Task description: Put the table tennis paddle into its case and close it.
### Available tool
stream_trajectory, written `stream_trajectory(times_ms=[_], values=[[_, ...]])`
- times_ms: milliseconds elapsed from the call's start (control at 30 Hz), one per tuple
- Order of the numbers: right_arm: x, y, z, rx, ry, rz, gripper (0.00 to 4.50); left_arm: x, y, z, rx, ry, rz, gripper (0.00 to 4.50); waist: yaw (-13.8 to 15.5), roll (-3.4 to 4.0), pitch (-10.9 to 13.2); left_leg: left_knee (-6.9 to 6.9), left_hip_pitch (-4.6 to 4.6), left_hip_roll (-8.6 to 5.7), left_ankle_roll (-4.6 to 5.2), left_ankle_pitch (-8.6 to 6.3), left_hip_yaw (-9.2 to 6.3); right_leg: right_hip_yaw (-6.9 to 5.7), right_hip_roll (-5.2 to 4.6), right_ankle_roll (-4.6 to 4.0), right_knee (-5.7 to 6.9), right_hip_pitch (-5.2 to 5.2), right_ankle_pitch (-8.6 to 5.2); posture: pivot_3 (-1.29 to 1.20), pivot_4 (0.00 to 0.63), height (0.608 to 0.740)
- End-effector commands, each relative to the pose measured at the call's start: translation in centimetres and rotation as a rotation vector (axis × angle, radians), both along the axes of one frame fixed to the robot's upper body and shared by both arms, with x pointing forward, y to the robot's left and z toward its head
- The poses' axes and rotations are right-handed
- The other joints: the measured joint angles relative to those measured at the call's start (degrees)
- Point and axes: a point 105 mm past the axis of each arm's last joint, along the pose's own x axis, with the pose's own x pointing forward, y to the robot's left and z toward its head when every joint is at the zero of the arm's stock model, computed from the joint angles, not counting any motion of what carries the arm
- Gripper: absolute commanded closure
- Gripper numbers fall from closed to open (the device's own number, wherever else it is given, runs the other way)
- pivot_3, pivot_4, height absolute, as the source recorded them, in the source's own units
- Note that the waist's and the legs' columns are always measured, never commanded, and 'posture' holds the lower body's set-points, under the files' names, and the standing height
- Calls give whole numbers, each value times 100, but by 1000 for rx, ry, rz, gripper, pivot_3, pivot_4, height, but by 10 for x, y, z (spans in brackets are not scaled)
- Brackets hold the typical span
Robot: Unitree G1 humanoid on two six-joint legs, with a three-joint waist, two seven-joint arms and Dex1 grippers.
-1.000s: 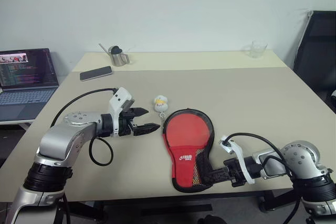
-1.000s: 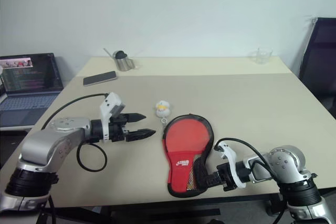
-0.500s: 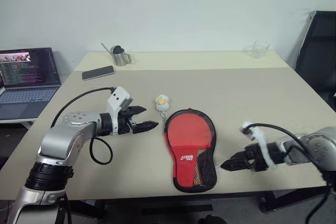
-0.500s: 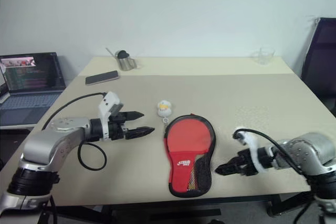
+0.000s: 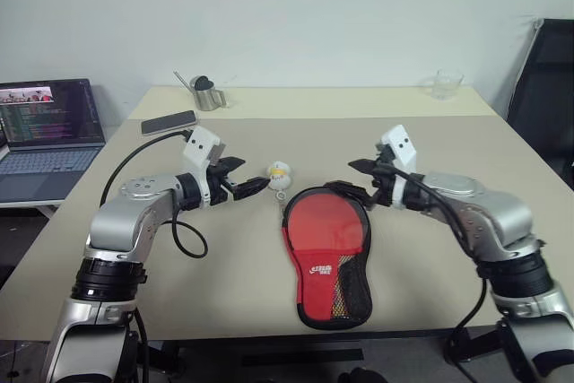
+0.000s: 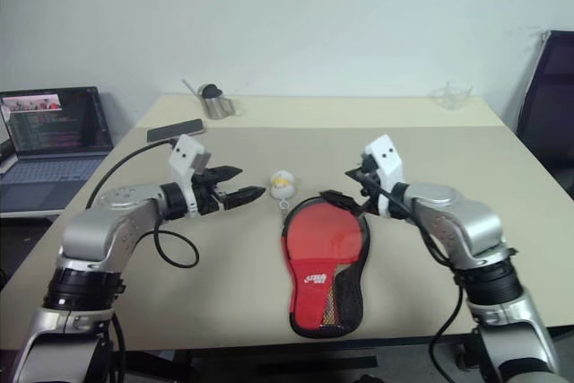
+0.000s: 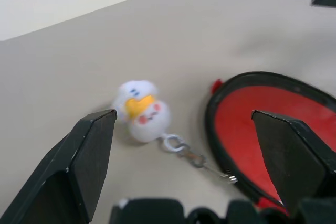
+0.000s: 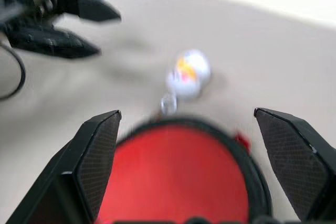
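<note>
Left gripper (image 5: 249,186) and right gripper (image 5: 354,178) spread wide, empty, hovering either side of case (image 5: 327,253) top.

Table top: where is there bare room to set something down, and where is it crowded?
Bare: the stretch of the table between the right gripper and the glass, and the near left corner beside the case. Crowded: the middle, where the left gripper, the keychain charm and the case's round end sit close together; the phone and metal cup take the far left.
</note>
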Motion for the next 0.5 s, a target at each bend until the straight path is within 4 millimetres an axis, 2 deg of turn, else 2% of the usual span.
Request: stream_trajectory(times_ms=[33,267,500], values=[[1,15,-14,21,-21,18,26,8,1,15,-5,-41,50,0,3,-2,-1,0,0,-1,0,0,0,0,-1,0,-1,0,0,0,150,740],[6,30,-57,-39,10,-2,26,43,-15,0,-17,25,185,0,32,-2,-1,5,9,-7,0,1,3,1,-3,7,14,3,5,0,150,740],[10,35,-71,-1,63,-19,26,64,-24,-19,-5,94,248,0,-45,-2,-1,4,11,-6,-1,2,10,3,-1,6,17,-1,5,0,150,740]])
